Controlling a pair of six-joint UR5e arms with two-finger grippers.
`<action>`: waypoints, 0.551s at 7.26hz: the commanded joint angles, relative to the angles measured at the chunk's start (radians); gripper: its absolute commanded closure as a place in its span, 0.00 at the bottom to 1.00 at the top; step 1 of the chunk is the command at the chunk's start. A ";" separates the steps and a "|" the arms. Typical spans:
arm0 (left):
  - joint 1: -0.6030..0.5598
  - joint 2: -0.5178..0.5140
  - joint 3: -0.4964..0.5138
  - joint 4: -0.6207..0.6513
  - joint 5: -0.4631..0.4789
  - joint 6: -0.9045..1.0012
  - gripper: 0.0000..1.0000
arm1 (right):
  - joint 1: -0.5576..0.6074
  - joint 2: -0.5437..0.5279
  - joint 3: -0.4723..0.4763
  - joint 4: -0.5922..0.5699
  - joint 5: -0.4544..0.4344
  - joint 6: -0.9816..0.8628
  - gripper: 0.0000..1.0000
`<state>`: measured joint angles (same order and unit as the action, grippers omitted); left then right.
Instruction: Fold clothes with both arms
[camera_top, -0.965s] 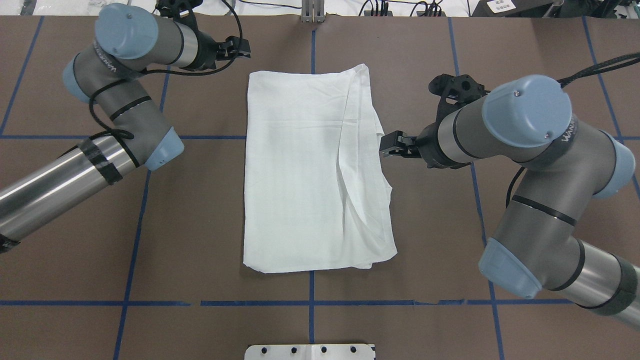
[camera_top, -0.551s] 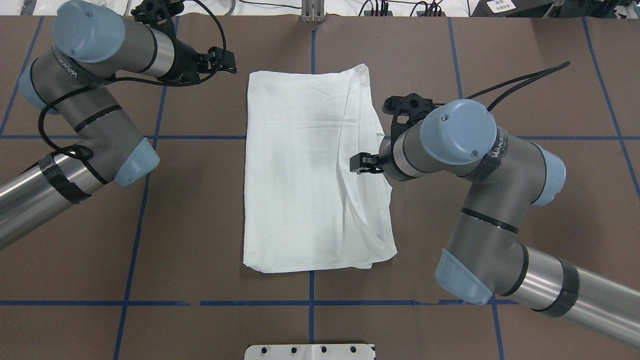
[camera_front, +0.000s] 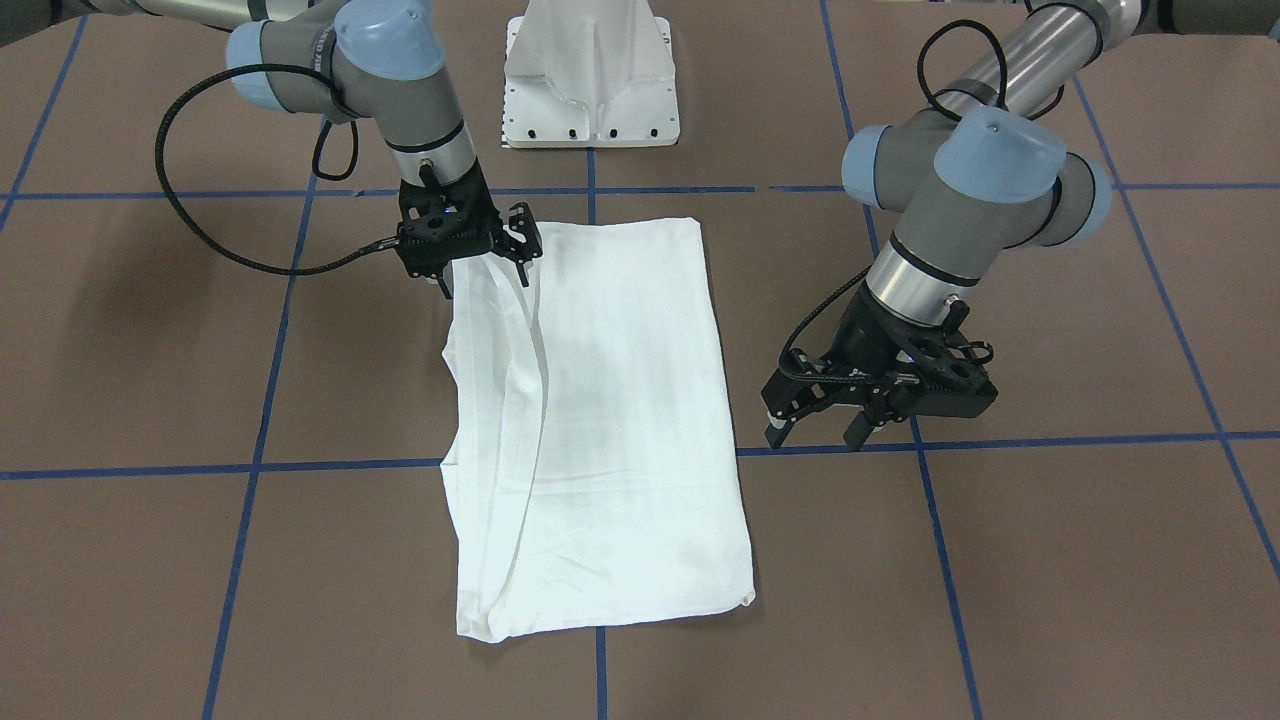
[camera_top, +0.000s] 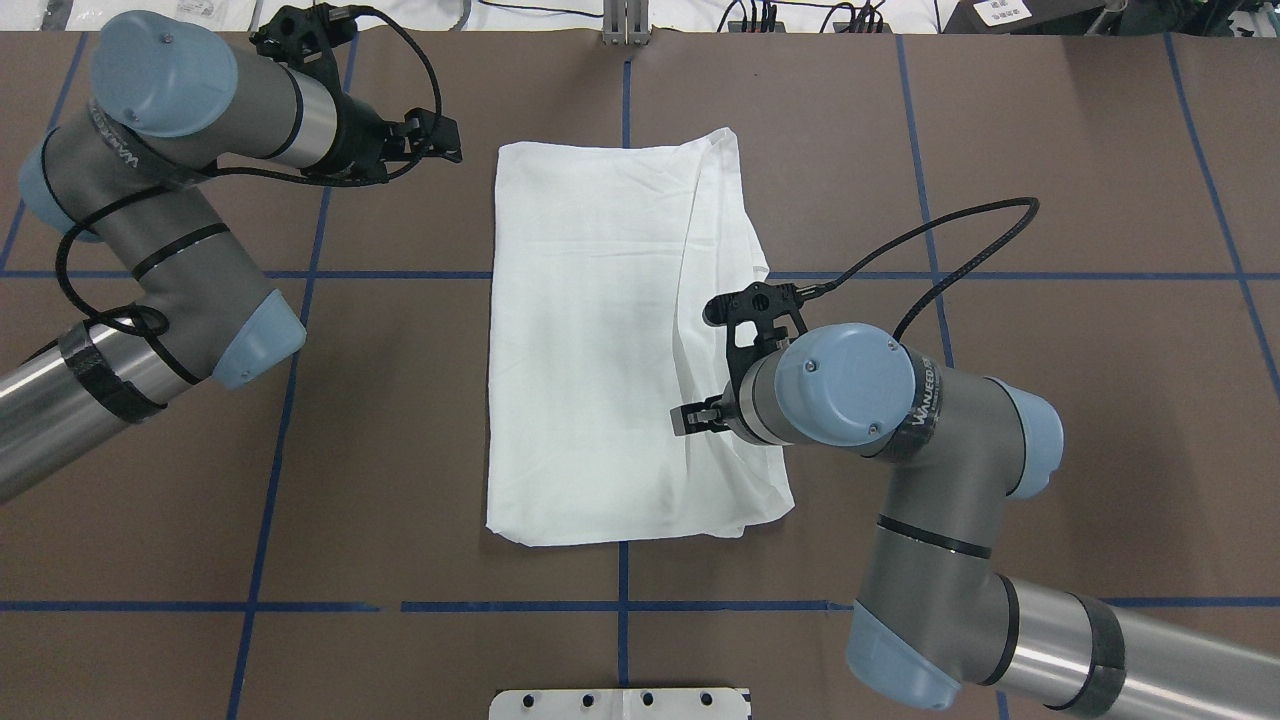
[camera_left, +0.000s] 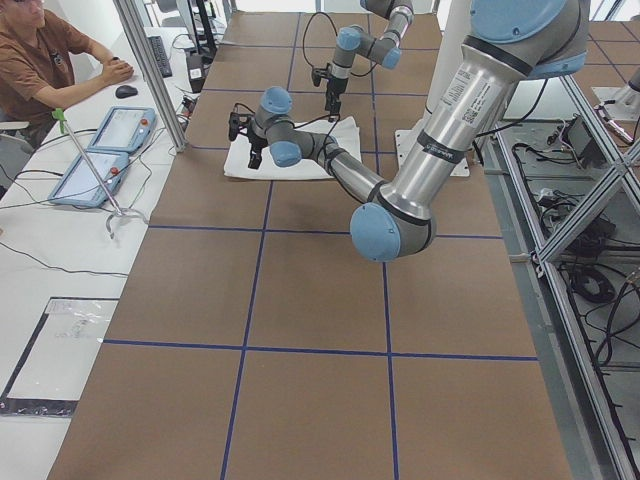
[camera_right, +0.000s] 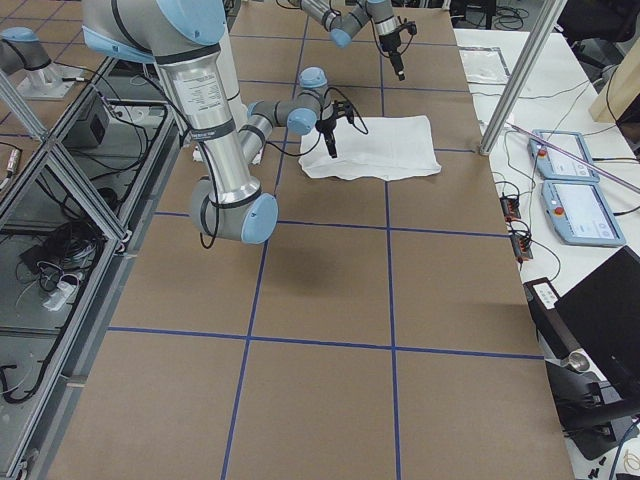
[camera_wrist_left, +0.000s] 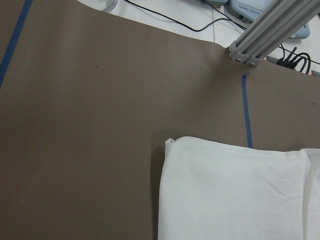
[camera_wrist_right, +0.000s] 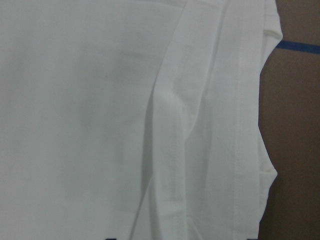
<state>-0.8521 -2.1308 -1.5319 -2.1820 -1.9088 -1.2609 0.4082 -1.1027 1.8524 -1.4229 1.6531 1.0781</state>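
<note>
The clothes are one white shirt, folded into a long rectangle flat on the brown table, with a loose layered fold along the edge on my right. My right gripper hangs over that fold near the robot-side end. In the front-facing view its fingers stand apart, open, with cloth showing between them. My left gripper is open, just left of the shirt's far-left corner and clear of it. The right wrist view is filled by the shirt.
A white metal pedestal stands at the robot-side table edge. Blue tape lines grid the brown surface. An aluminium post rises past the far edge. A person sits at a side desk with tablets.
My right arm swung from beside the shirt's right edge in over its fold and toward the robot side. My left gripper drew back a little to the left.
</note>
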 joint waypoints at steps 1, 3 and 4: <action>0.001 0.002 0.003 -0.004 0.000 0.000 0.00 | -0.043 -0.037 0.002 0.007 -0.078 -0.104 0.23; 0.001 0.003 0.007 -0.007 0.002 0.002 0.00 | -0.049 -0.039 -0.002 0.025 -0.076 -0.122 0.41; 0.001 0.002 0.006 -0.005 0.002 0.002 0.00 | -0.049 -0.039 -0.002 0.025 -0.076 -0.124 0.52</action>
<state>-0.8514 -2.1285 -1.5266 -2.1881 -1.9073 -1.2596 0.3605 -1.1401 1.8507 -1.4002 1.5781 0.9626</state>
